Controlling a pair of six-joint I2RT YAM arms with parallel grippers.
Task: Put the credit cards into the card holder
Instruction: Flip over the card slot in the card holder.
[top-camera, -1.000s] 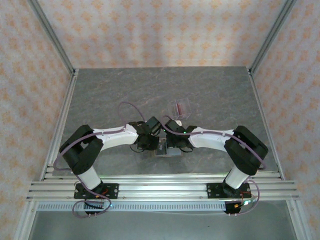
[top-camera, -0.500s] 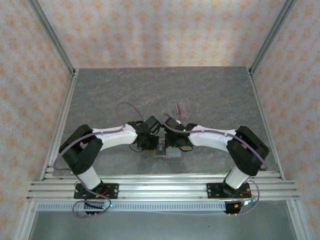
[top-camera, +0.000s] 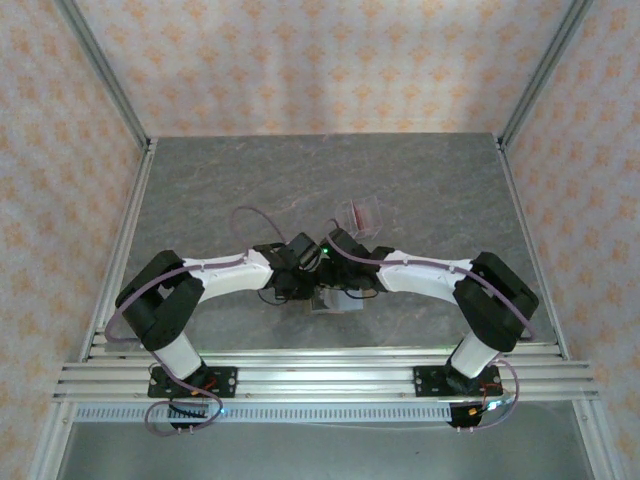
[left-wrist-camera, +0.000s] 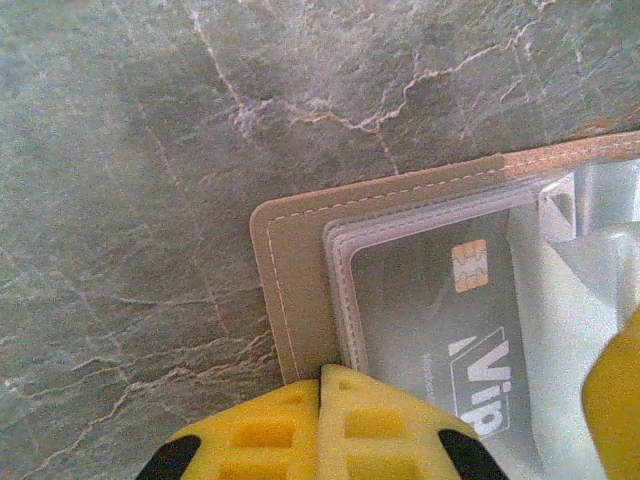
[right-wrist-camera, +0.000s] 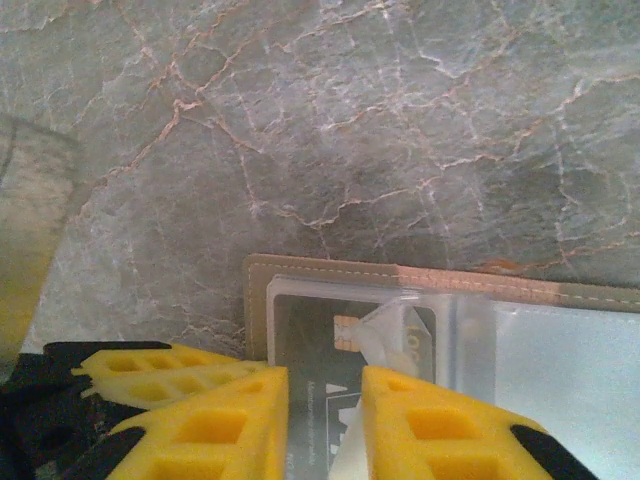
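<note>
The card holder (left-wrist-camera: 295, 280) lies open on the stone table, tan-brown with a pale grey inside. A dark credit card (left-wrist-camera: 440, 330) with a gold chip sits under its clear pocket. My left gripper (left-wrist-camera: 322, 375) is shut, its tips pressed on the holder's left border. In the right wrist view, my right gripper (right-wrist-camera: 325, 385) stands slightly open over the same card (right-wrist-camera: 310, 340), with a clear plastic flap (right-wrist-camera: 400, 330) of the holder (right-wrist-camera: 320, 272) beside its right finger. From above, both grippers (top-camera: 300, 275) (top-camera: 345, 280) meet over the holder (top-camera: 335, 303).
A clear slotted plastic rack (top-camera: 360, 214) with reddish cards stands just beyond the right gripper. The grey stone table (top-camera: 300, 180) stretches to the back. Patterned walls and metal posts close it in, with aluminium rails (top-camera: 320, 375) along the near edge.
The right gripper's jaws have parted from shut to slightly open. The right wrist has drawn a little closer to the still left one over the holder.
</note>
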